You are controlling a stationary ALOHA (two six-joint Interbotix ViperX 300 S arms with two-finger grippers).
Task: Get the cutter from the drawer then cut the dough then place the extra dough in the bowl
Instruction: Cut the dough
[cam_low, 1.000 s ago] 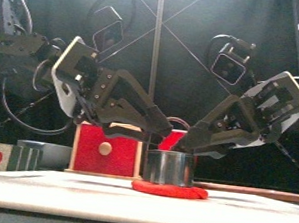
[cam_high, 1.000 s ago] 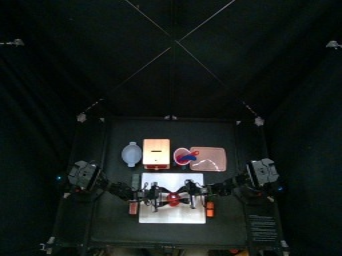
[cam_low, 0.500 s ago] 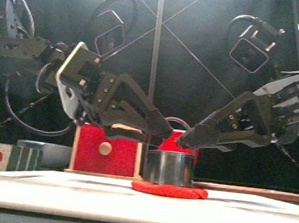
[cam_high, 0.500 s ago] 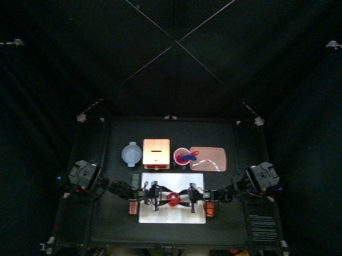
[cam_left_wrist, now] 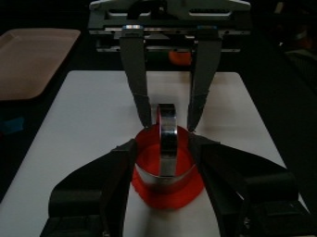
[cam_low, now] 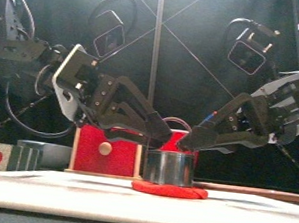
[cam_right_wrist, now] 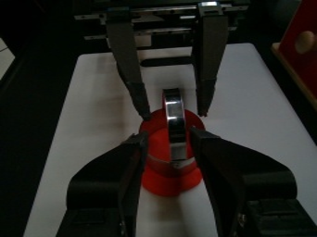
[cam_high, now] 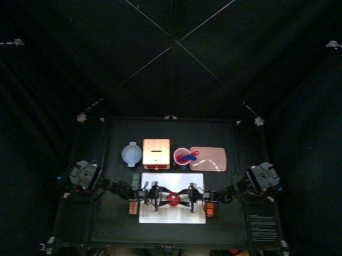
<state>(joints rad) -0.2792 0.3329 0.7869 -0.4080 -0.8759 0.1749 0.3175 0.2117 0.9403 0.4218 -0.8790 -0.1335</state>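
Surface: black table (cam_high: 241, 140); we saw a white cutting board (cam_high: 174, 216) at its front.
Cutter: metal cutter (cam_low: 170, 167) stood on the red dough disc (cam_low: 171, 190), mid-board.
Left: left gripper (cam_left_wrist: 168, 148), jaws clamped on the cutter's sides.
Right: right gripper (cam_right_wrist: 173, 139), jaws clamped likewise.

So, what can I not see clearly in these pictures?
Whether the cutter is through the dough: its wall hides the cut in front and wrist views.
What the bowl holds: too small in the top view.
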